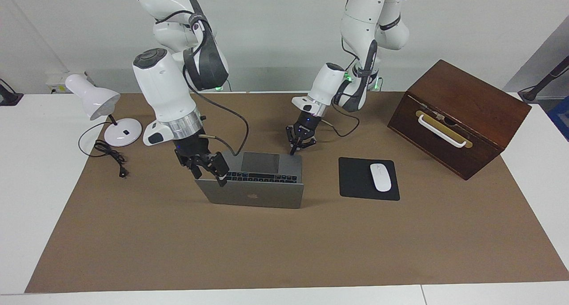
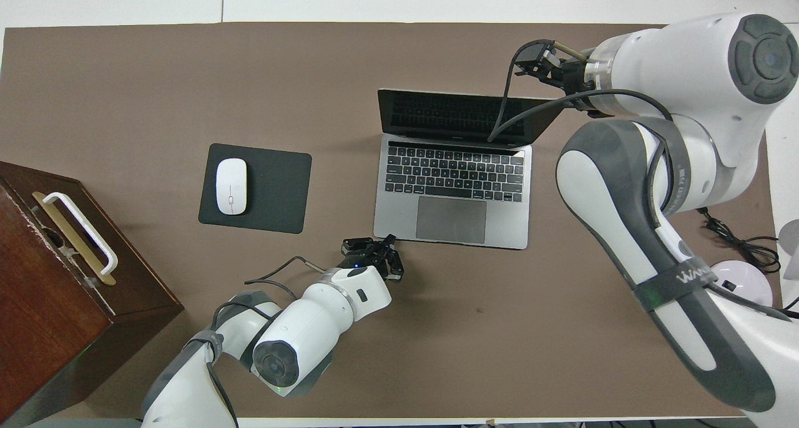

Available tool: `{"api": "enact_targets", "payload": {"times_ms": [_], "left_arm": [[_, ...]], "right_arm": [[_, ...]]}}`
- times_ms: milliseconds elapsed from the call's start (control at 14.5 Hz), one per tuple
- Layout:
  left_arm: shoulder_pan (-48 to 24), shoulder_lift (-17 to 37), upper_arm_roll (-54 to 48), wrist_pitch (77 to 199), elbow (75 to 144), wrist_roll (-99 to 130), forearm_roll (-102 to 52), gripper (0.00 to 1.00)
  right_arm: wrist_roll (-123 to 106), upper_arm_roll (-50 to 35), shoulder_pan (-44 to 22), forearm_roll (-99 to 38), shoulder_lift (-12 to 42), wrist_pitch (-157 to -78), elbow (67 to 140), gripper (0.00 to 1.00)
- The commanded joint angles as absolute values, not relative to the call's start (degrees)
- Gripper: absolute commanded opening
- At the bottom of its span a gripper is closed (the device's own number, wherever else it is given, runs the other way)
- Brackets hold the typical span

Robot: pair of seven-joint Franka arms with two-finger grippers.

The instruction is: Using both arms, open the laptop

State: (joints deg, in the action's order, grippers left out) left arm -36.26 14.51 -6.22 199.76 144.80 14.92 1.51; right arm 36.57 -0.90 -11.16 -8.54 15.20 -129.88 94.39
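The laptop (image 1: 255,180), thin, stiff and hinge-fragile, lying mid-table beside the mouse pad (image 1: 368,178), is best steadied by the pressed-together left gripper (image 1: 293,151) while its lid corner is pushed by the open right gripper (image 1: 216,174).

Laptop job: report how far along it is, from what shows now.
Done: the laptop stands open, its lid tilted away from the robots, keyboard and trackpad bare. In hand: the right gripper is at the lid's top corner at the right arm's end; the left gripper, shut, presses the deck's near corner. Left: drawing both arms back.
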Motion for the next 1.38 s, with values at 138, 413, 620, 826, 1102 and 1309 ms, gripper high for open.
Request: {"api": "enact_targets", "payload": {"times_ms": [138,413,620,826,1102,1309], "left_arm": [[-34.80,17.23,-6.24,200.57,143.70,15.12,2.99,0.00],[-34.98,17.23,-6.33,200.48,143.88,15.47,2.90,0.00],[-35.33,16.96,-6.33,200.48,145.28,15.99,2.90,0.00],[-35.86,16.09,-6.33,200.39,146.60,18.37,2.90,0.00],[-36.04,13.98,-6.59,200.30,148.26,21.36,2.90,0.00],[-37.44,12.40,-6.59,200.30,149.94,25.74,2.90,0.00]], "right_arm": [[25.26,-1.23,-6.96,-7.47,15.65,-122.89,91.32,1.00],[6.02,-0.70,1.21,-5.47,11.27,-111.74,91.32,1.00],[-11.72,-0.70,11.91,-2.64,5.20,-103.92,92.20,1.00],[-23.09,-0.62,19.84,-2.11,0.19,-101.52,92.90,1.00],[-18.84,-1.14,19.43,-0.70,-2.54,-99.05,95.53,1.00],[-8.47,-1.49,13.29,-0.79,-2.55,-100.37,96.15,1.00]]}}
